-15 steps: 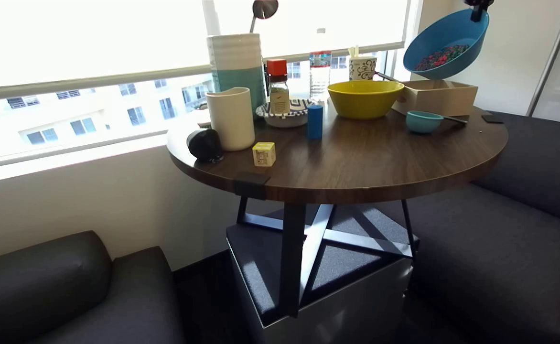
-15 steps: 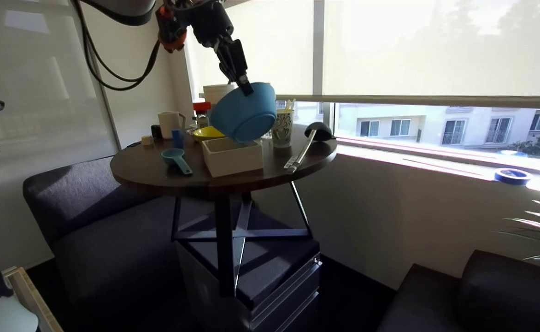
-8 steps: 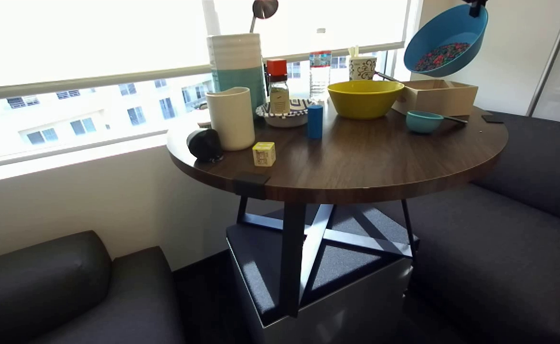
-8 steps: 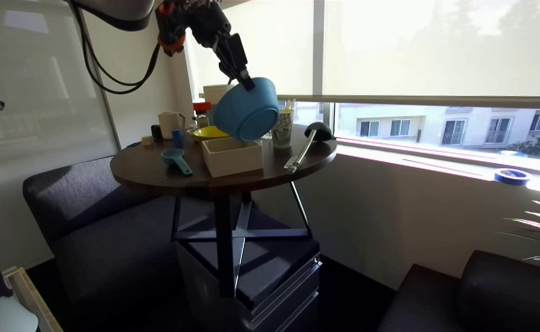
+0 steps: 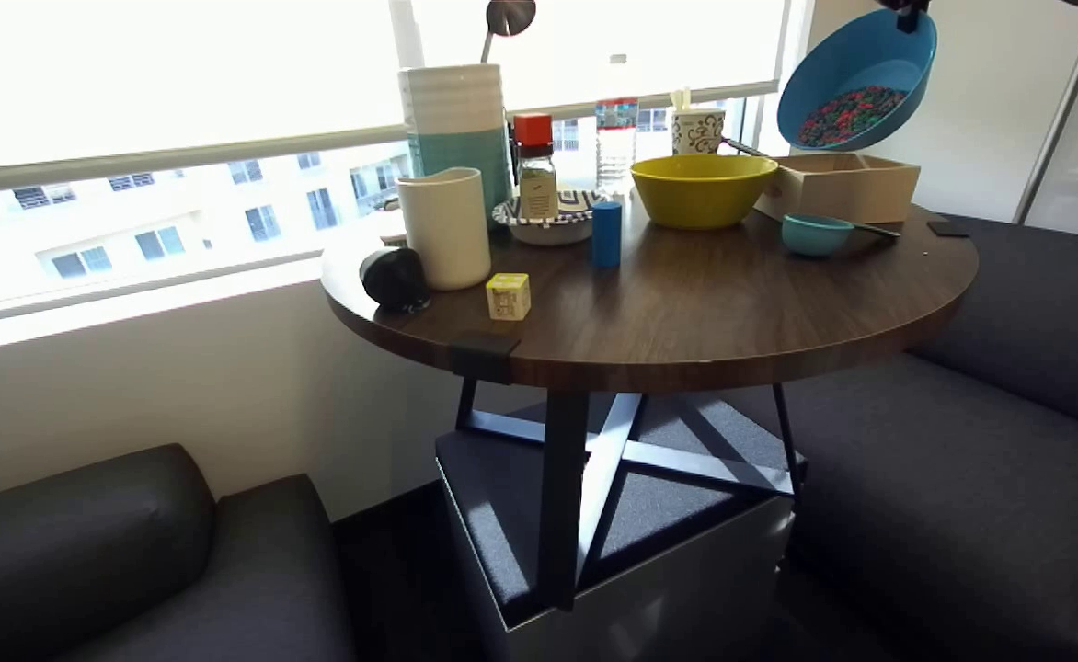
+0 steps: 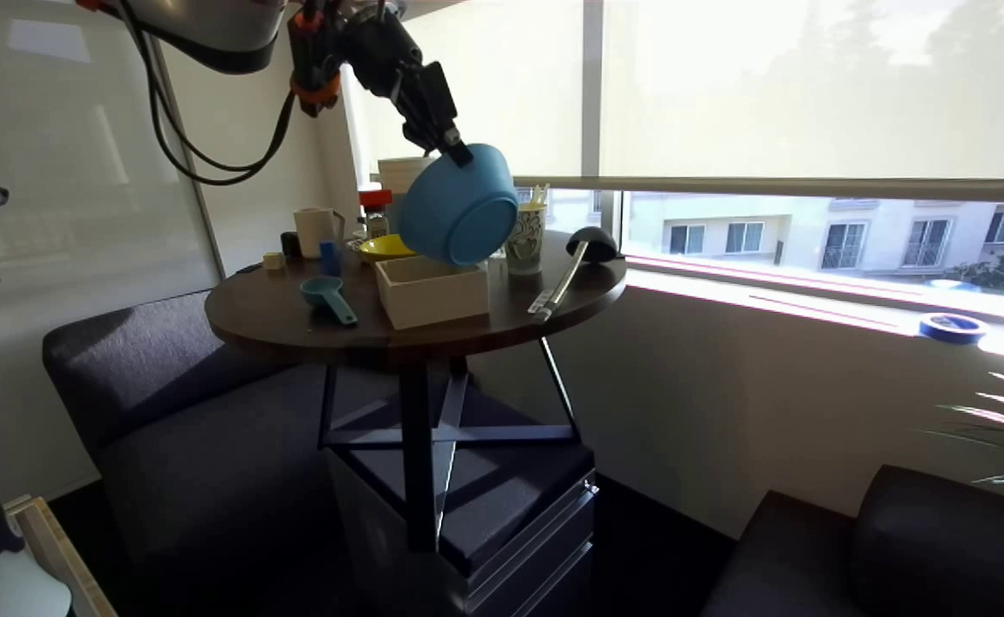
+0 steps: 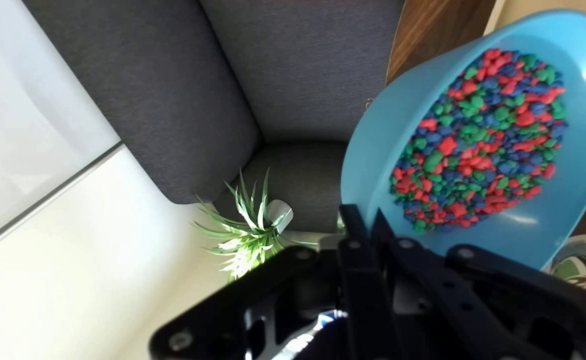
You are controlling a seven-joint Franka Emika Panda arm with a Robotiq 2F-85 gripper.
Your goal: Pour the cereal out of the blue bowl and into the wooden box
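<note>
My gripper (image 7: pixel 364 215) is shut on the rim of the blue bowl (image 7: pixel 538 245), with one finger on each side of the wall. The gripper also shows in both exterior views (image 5: pixel 909 20) (image 6: pixel 461 154). The bowl (image 5: pixel 870 60) (image 6: pixel 451 201) hangs tilted above the wooden box (image 6: pixel 438 300). Red, green and blue cereal (image 7: pixel 478 145) lies inside the bowl, gathered toward its lower side in an exterior view (image 5: pixel 852 115). The box (image 5: pixel 842 193) stands on the table; its floor is mostly hidden. The bowl's low side is just above the box's rim.
On the round table (image 5: pixel 686 322) a yellow bowl (image 5: pixel 705 193) stands beside the box. A small teal scoop (image 5: pixel 815 235) lies in front. A patterned cup (image 6: pixel 525 240) and a ladle (image 6: pixel 566 283) are near the box. A bottle (image 5: pixel 616 129) and vase (image 5: pixel 456 129) stand farther off.
The bowl has risen slightly and tipped a little more, showing more of its inside and cereal in an exterior view. The arm link above has come lower. The box has not moved.
</note>
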